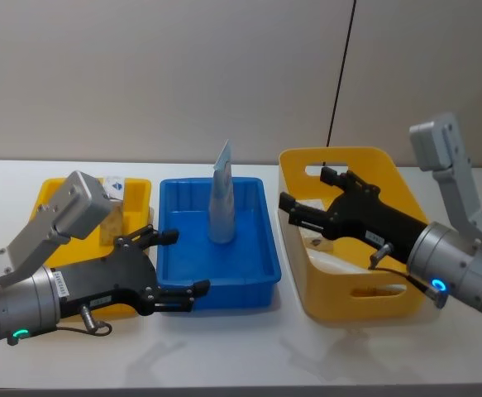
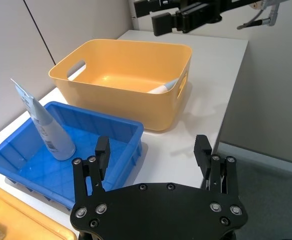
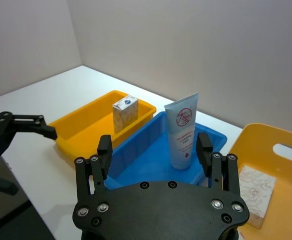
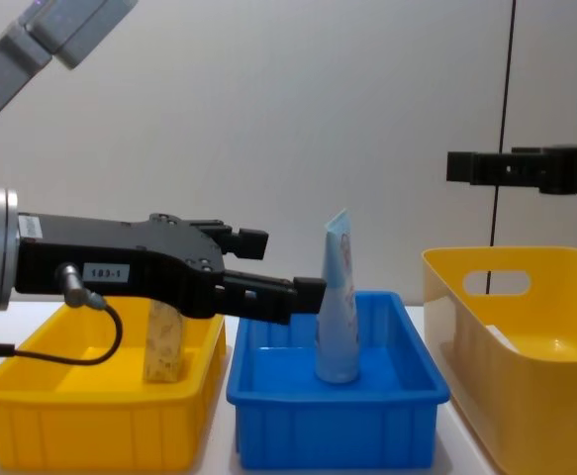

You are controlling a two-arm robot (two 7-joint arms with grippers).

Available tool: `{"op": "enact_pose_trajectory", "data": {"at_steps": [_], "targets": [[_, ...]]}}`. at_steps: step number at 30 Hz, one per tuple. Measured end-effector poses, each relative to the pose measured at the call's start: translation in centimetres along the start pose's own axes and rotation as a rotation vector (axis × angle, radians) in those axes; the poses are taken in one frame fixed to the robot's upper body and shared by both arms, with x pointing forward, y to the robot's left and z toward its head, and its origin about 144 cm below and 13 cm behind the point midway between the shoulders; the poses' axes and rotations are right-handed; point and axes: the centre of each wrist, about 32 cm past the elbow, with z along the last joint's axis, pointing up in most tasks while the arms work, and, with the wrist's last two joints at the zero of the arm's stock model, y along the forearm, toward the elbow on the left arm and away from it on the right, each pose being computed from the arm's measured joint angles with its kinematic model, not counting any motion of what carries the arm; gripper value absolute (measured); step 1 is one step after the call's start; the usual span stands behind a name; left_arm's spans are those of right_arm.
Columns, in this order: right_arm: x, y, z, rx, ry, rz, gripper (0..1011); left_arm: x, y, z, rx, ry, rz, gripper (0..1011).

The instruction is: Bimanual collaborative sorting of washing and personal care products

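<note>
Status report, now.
Left tool open, empty, by blue bin. Right tool open above tall yellow bin. Light-blue tube upright in blue bin. Nothing blocking.

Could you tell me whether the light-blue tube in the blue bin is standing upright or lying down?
Upright. The tube stands on its cap on the floor of the blue bin, its flat sealed end pointing up.

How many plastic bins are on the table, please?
3: a shallow yellow bin on the robot's left holding a small pack, a blue bin in the middle with a standing tube, and a deep yellow bin on the right.
</note>
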Motion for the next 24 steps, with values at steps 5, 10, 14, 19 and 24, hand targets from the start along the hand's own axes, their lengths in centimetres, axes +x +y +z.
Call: {"op": "enact_pose_trajectory", "data": {"at_steps": [5,10,14,19,24], "targets": [[-0.3,-0.24,-0.26,-0.002,0.004,0.017,1002,0.0,0.0,0.0,0.0,0.0,0.0,1002],[-0.53,-0.41,-0.45,-0.002,0.008,0.029,1002,0.0,0.0,0.0,0.0,0.0,0.0,1001],[-0.64,-0.5,-0.54,-0.003,0.009,0.036,1002,0.0,0.0,0.0,0.0,0.0,0.0,1001],[-0.74,-0.57,-0.62,-0.003,0.01,0.041,1002,0.0,0.0,0.0,0.0,0.0,0.0,1001],[-0.8,-0.62,-0.67,-0.003,0.011,0.044,1002,0.0,0.0,0.0,0.0,0.0,0.0,1001]]}}
